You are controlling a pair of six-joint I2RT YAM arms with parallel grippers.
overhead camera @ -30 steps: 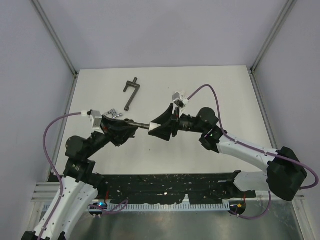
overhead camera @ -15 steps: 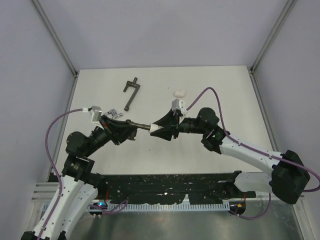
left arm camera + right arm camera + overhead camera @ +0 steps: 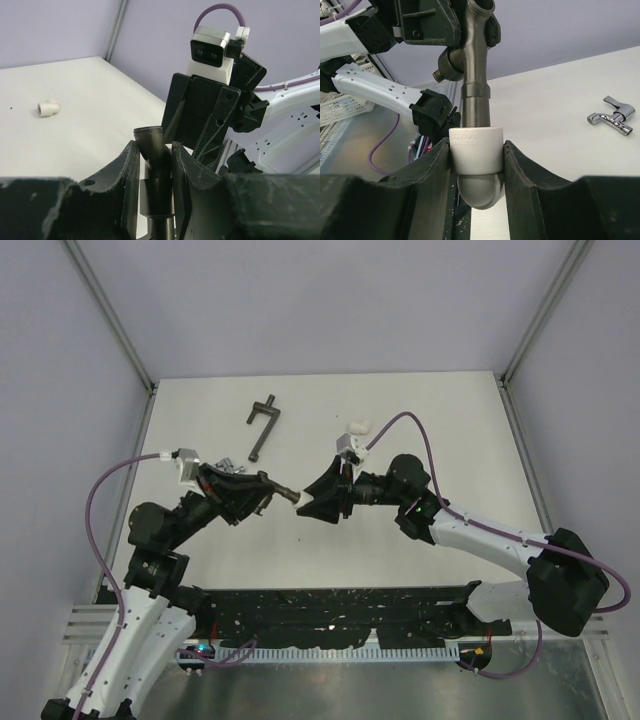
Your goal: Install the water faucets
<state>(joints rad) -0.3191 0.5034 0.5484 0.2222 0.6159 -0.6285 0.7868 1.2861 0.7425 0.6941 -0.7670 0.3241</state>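
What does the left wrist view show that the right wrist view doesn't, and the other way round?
Left wrist only: a loose white elbow fitting lying on the table. Right wrist only: the silver faucet on the table, and a second white elbow fitting clamped in the right gripper, the dark faucet's stem entering it. Both: the dark faucet gripped by the left gripper.

The white surface (image 3: pixel 420 410) is seen at a low slant in both wrist views. Each wrist view is taken close along its pincer: the black left pincer (image 3: pixel 154 150) faces the right arm, the black right pincer (image 3: pixel 476 145) the left. The dull grey-bronze metal faucet (image 3: pixel 475 65) is shared by all views.
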